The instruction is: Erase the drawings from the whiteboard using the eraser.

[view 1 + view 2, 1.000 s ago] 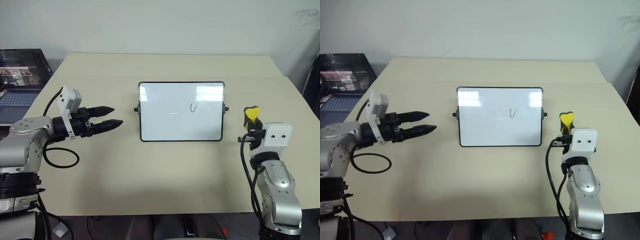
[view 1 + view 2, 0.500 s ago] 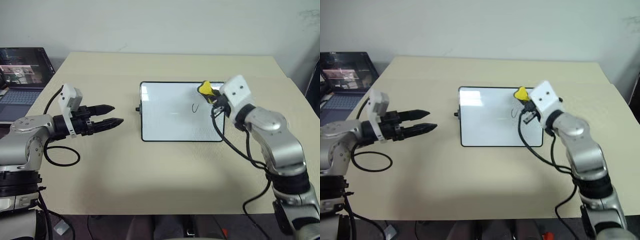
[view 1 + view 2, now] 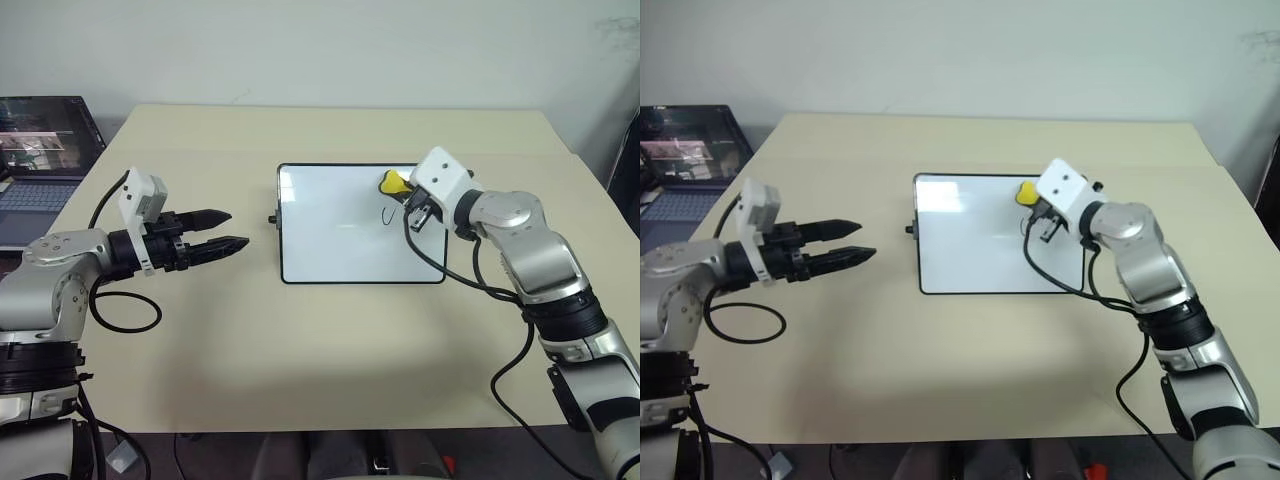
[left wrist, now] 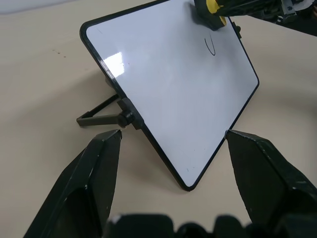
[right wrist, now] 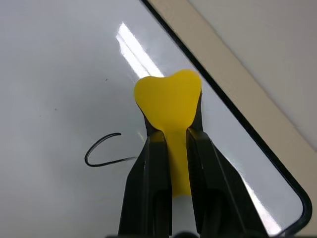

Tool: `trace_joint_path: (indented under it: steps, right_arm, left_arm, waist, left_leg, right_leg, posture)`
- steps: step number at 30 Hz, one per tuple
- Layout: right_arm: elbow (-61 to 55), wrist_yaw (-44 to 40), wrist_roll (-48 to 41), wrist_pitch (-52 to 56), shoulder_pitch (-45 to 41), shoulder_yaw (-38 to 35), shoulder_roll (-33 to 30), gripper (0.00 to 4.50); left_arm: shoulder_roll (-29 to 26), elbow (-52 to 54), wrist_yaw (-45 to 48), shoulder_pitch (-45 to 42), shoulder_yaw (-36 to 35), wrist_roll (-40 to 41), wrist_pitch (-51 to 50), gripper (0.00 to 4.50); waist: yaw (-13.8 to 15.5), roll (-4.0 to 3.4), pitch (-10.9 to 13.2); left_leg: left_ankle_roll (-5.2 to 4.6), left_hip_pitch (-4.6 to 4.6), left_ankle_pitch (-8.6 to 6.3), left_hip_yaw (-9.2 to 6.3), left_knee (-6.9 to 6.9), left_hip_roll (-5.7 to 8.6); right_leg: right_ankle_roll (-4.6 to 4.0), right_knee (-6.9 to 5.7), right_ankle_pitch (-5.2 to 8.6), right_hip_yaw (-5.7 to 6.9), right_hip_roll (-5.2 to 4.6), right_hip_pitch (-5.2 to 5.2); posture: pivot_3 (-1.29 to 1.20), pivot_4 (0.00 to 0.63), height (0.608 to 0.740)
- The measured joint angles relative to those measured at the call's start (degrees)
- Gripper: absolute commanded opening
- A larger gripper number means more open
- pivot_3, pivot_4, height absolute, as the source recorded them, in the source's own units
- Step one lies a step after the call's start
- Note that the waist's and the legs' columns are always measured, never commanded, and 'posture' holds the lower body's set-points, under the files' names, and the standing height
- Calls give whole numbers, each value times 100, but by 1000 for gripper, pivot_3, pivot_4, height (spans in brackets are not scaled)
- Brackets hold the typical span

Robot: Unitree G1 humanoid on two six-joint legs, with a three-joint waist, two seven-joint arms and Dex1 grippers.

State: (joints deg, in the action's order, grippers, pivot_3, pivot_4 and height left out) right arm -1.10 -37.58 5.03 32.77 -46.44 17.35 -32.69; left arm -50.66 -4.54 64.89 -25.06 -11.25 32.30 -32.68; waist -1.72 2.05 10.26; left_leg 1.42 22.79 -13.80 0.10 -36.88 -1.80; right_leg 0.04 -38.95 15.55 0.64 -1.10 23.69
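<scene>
The whiteboard (image 3: 335, 245) stands propped at the table's middle, facing me. One thin dark curved drawing (image 3: 388, 214) sits on its upper right part, also seen as the mark (image 5: 101, 150) in the right wrist view. My right gripper (image 3: 405, 190) is shut on the yellow eraser (image 3: 391, 182). The eraser's (image 5: 168, 96) wide tip lies against the board just above and right of the mark. My left gripper (image 3: 236, 228) hovers open to the left of the board, pointing at it, with nothing held.
An open laptop (image 3: 45, 140) sits beyond the table's left edge. The beige table (image 3: 330, 350) stretches bare in front of the board. A black cable loop (image 3: 125, 315) hangs by my left arm. The board's thin black stand (image 4: 99, 118) juts out behind it.
My right arm swung up and left from the table's right side to the board's upper right, carrying the eraser, then edged closer to the mark. The left gripper stayed put.
</scene>
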Motion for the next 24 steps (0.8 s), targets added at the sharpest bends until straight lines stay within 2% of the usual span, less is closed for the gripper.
trace_joint_path:
  steps: [10,18,24]
  right_arm:
    - [178,-287,528,-486,43,516,202,128]
    - [-314,-662,537,-449,883,904,452,76]
    - [-311,-731,577,-406,933,958,487,64]
  left_arm:
    - [-1,202,-60,134,-42,43,-62,3633]
    - [-1,231,-69,195,-59,57,-78,3633]
    - [-1,231,-74,192,-60,56,-78,3633]
  waist:
    - [-15,10,-6]
    - [-11,29,-19]
    - [-5,29,-18]
  left_leg:
    - [0,-41,0,-1,-5,-7]
    - [0,-68,1,2,-5,-11]
    - [1,-69,1,2,-6,-10]
  right_leg:
    - [12,-5,4,-5,0,-33]
    - [14,-7,3,-10,0,-52]
    - [16,-7,-1,-9,0,-52]
  posture:
    - [0,150,740]
    - [0,150,740]
    - [0,150,740]
